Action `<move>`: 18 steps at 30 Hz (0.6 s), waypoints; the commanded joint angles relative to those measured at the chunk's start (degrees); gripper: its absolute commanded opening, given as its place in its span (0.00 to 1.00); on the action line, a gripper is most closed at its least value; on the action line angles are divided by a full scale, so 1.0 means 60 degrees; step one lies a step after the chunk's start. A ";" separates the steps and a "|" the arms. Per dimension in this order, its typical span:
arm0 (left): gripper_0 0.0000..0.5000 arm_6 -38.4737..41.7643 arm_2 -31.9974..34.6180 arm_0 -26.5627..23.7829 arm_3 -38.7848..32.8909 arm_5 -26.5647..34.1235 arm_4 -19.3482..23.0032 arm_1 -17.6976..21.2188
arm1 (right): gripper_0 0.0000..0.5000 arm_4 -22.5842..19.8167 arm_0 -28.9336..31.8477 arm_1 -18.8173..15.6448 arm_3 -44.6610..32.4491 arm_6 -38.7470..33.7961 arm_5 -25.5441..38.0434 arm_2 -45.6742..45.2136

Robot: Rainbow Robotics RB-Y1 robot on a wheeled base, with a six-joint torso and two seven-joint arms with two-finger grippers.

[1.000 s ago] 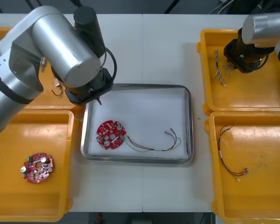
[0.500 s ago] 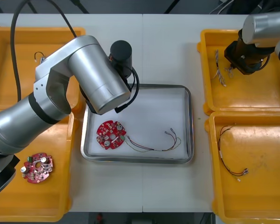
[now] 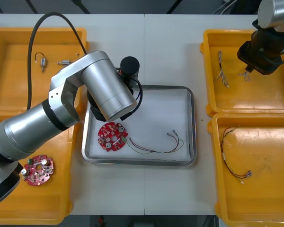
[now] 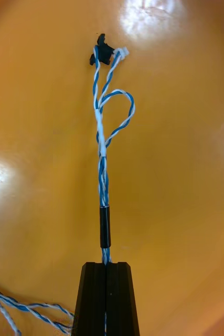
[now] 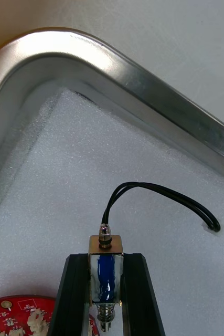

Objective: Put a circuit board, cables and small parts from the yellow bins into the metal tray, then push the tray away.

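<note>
Over the far-left corner of the metal tray (image 5: 117, 63), my left gripper (image 5: 106, 257) pinches a small metal part (image 5: 105, 275) (black lead looping ahead) beside the red circuit board (image 3: 112, 136), which I judge a sloppy release could strike; my right gripper (image 4: 106, 265), nipping a twisted blue and white cable (image 4: 102, 157) partway along its length above a yellow bin (image 3: 255, 99), risks slippage.

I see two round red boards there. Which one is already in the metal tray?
The board at the metal tray's left side, beside a thin cable. The other board lies in the near yellow bin on the robot's left.
</note>
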 commanded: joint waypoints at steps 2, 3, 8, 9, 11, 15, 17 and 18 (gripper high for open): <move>0.01 0.0415 -0.0172 0.0180 -0.0049 -0.0108 -0.0146 -0.0209 | 0.00 -0.0114 0.0030 -0.0397 -0.0240 0.0681 0.0401 -0.0378; 0.02 0.0445 -0.0231 0.0180 -0.0049 -0.0122 -0.0161 -0.0180 | 0.00 -0.0099 0.0030 -0.0426 -0.0299 0.0725 0.0504 -0.0422; 0.10 0.0459 -0.0334 0.0209 0.0054 -0.0328 -0.0190 -0.0136 | 0.00 0.0018 0.0030 -0.0543 -0.0885 0.0915 0.1192 -0.0569; 0.11 0.0459 -0.0319 0.0209 0.0083 -0.0371 -0.0176 -0.0136 | 0.00 0.0003 0.0030 -0.0587 -0.1090 0.0974 0.1383 -0.0569; 0.16 0.0459 -0.0319 0.0209 0.0112 -0.0430 -0.0190 -0.0121 | 0.00 -0.0041 0.0030 -0.0675 -0.1485 0.1135 0.1749 -0.0583; 0.30 0.0459 -0.0334 0.0209 0.0127 -0.0445 -0.0176 -0.0092 | 0.00 -0.0129 0.0030 -0.0909 -0.2203 0.1941 0.2540 -0.0642; 0.40 0.0459 -0.0334 0.0209 0.0127 -0.0445 -0.0176 -0.0077 | 0.00 -0.0172 0.0030 -0.1041 -0.2511 0.2263 0.2891 -0.0701; 0.43 0.0459 -0.0334 0.0209 0.0127 -0.0445 -0.0176 -0.0062 | 0.00 -0.0216 0.0030 -0.1100 -0.2672 0.2439 0.3052 -0.0715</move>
